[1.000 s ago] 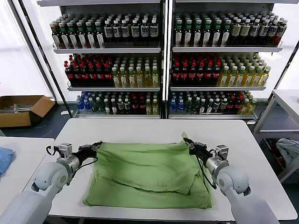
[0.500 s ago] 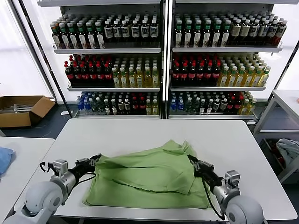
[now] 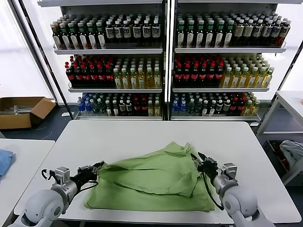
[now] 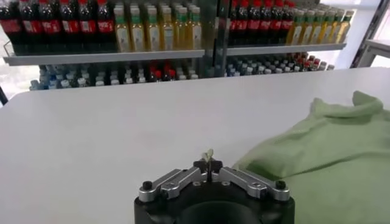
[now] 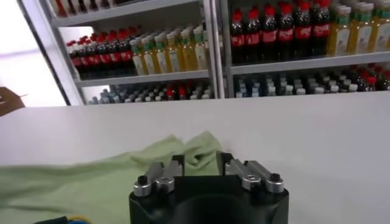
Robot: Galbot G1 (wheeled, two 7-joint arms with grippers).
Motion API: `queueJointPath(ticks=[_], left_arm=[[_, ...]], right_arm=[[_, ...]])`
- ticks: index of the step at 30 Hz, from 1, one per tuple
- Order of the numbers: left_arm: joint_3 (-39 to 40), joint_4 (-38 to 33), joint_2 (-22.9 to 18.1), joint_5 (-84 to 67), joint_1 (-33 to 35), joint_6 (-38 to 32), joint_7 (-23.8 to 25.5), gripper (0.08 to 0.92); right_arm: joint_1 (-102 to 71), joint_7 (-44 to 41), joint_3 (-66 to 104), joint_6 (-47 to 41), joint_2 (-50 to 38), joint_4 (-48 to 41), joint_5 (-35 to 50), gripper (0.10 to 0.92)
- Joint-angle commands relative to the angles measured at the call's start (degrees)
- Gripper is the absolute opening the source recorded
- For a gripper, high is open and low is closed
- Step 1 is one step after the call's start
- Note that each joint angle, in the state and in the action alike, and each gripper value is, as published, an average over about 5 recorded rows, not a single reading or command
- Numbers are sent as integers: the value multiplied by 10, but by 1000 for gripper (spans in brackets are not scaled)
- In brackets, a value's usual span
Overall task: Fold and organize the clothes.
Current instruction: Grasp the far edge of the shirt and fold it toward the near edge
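Note:
The clothes, one light green shirt, lie folded over in a loose heap on the white table, with a bunched ridge at the far side. My left gripper is low at the shirt's left edge, shut on a small sliver of green fabric; in the left wrist view the shirt spreads off to one side of my left gripper. At the shirt's right edge, my right gripper stands open. In the right wrist view, a fold of the shirt lies loose just beyond my right gripper.
Shelves of bottles stand behind the table. A blue cloth lies on a side table at the left, and a grey-white cloth at the right. A cardboard box sits on the floor at far left.
Both grippers drew back toward the table's near edge, dragging the shirt's top layer over itself. The right gripper then opened; the left stayed shut.

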Motion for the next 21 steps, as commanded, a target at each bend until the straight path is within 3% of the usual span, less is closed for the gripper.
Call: queueJointPath(ticks=[1,5,8,21], left_arm=[[-6,-4,6,4,9,-2,6,86],[-5,-2,7,4,6,-3,8,86],[-3,0,5,4,4,-3,10,86],[-2,2,4,5,4,-4,15,86]], right_arm=[[110,27,-57,-13,28,-100,0,586],[106,26,-68,-15,36,-108,-1,698],[100,26,-72,-15,39,-112,-3,711],[90,26,-70,-13,40,-107,1,356]])
